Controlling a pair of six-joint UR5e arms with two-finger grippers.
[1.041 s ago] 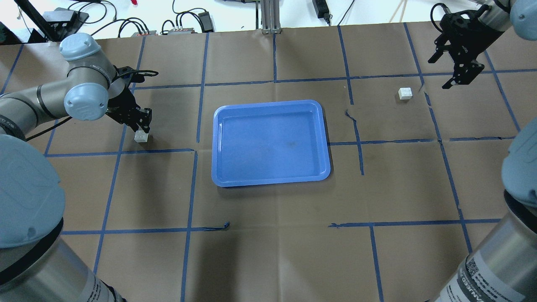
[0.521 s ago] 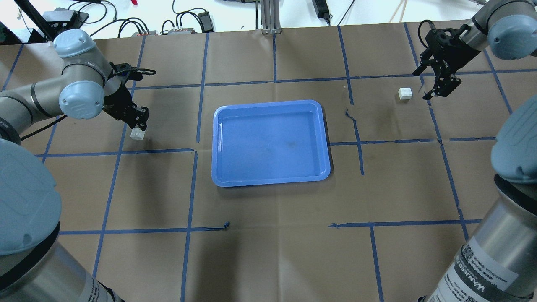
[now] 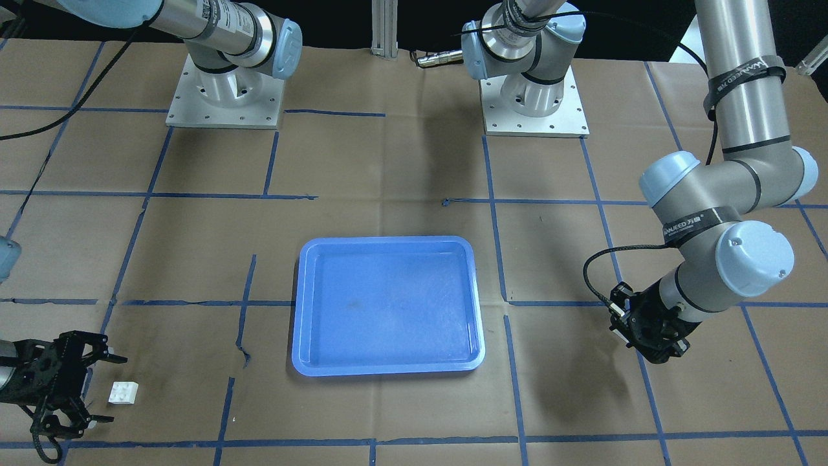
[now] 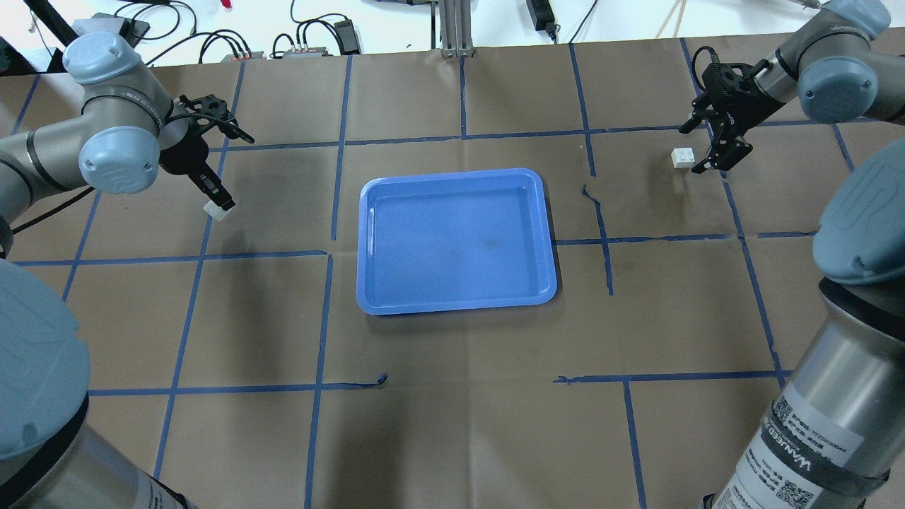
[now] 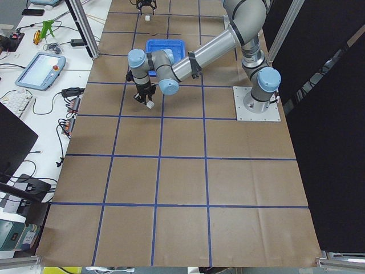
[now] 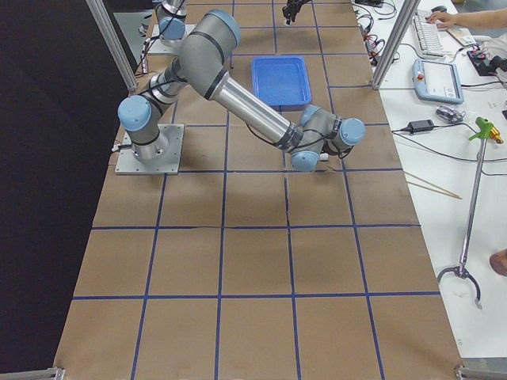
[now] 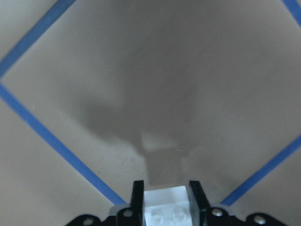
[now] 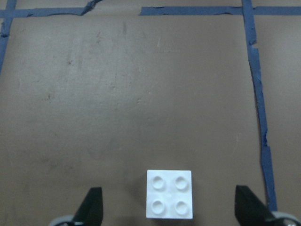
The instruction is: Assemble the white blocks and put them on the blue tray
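My left gripper is shut on one white block and holds it a little above the brown paper, left of the blue tray. The left wrist view shows that block between the two fingers, with its shadow on the paper below. The other white block lies studs up on the table, far right of the tray. My right gripper is open and low beside it. In the right wrist view this block sits between the spread fingers. The tray holds nothing.
Blue tape lines cross the brown paper. Cables and power bricks and an aluminium post line the far edge. The two arm bases stand at the robot's side of the table.
My left gripper has lifted its white block nearly straight up. My right gripper has moved left and down until its open fingers flank the other block.
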